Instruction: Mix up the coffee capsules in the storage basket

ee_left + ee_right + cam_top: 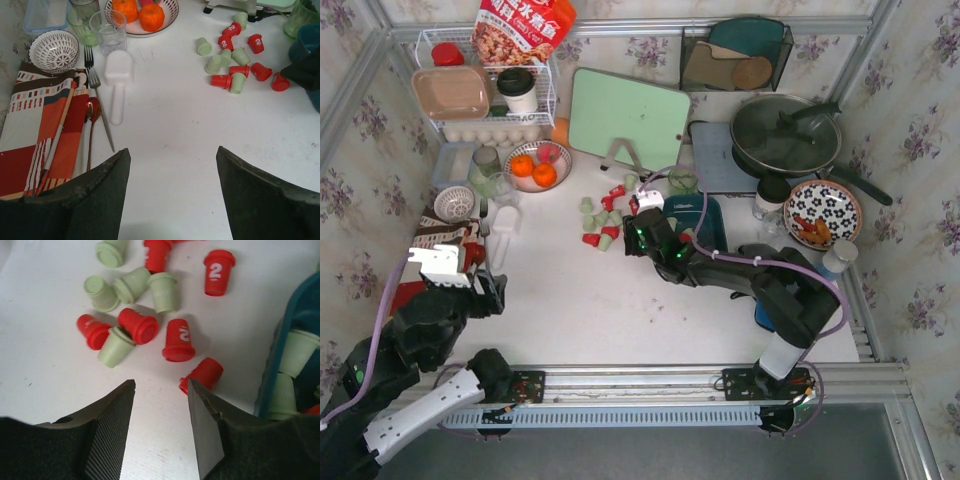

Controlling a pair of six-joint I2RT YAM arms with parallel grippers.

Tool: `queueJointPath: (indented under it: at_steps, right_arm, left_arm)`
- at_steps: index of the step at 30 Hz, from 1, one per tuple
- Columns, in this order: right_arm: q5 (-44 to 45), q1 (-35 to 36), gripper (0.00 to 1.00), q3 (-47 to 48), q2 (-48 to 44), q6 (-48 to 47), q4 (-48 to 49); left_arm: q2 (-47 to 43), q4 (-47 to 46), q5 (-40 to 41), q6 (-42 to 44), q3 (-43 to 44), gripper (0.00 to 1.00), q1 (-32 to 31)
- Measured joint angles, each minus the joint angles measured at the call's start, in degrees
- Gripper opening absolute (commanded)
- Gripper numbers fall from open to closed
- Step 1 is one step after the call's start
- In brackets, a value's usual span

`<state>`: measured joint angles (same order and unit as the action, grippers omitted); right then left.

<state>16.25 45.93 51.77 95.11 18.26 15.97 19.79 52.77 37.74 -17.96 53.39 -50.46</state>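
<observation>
Capsules, place: I see the coffee capsules (137,326) scattered in a loose cluster on the white table (580,300), just left of the storage basket (299,315); a few pale green ones sit inside the basket.
Capsules, axis: most lie tipped on their sides, their long axes pointing every way. The red one nearest my right finger turns its wide rim toward the gripper.
Basket, axis: my right arm covers its near left part from above, so I cannot tell.
Right arm: it stretches low across the table toward the cluster. The right gripper (161,390) has its jaws apart, with nothing between them.
Left arm: it is folded back at the near left corner. The left gripper (172,152) is spread wide and empty.
Surroundings: a white scoop (117,85), fork (95,85), spoon (93,112) and striped cloth (40,125) lie left of the cluster; a bowl of oranges (535,165) and a mint cutting board (628,118) stand behind it.
In the way: between the right fingers and the cluster I see only bare table.
</observation>
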Motion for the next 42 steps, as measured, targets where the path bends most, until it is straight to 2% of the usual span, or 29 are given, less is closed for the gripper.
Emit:
queueJointPath:
  at_steps: [9,15,21,22,24,26,34,42]
  right_arm:
    - [11.17,0.37,0.52,6.36,8.81,11.76,-7.58]
    - [14.05,0.37,0.52,11.58,13.73,15.76,-12.76]
    - [15.28,0.35,0.51,12.20,15.43,17.66,-16.33]
    - [15.26,0.35,0.49,12.22,15.58,17.81,-16.48]
    - [15.21,0.35,0.35,12.39,16.04,17.84,-17.07]
    - [15.13,0.35,0.28,12.41,16.26,17.81,-17.18]
    - [11.78,0.37,0.25,11.04,13.16,17.40,-16.55]
    - [10.95,0.39,0.25,8.09,1.11,12.92,-13.84]
  left_arm:
    - [-2.84,0.24,-1.16,0.26,-0.20,0.72,0.72]
    - [-3.04,0.24,-2.93,0.28,-0.20,0.72,1.79]
    - [-4.15,0.24,-4.24,0.44,-0.31,0.72,2.82]
    - [-4.33,0.24,-4.33,0.52,-0.42,0.72,2.95]
    - [-4.57,0.22,-4.76,0.74,-0.63,0.72,3.32]
    - [-4.63,0.22,-4.94,0.92,-0.72,0.72,3.61]
    - [-4.63,0.22,-5.62,1.07,-0.79,0.72,4.44]
    - [-4.50,-0.07,-6.75,1.36,-1.14,0.73,6.14]
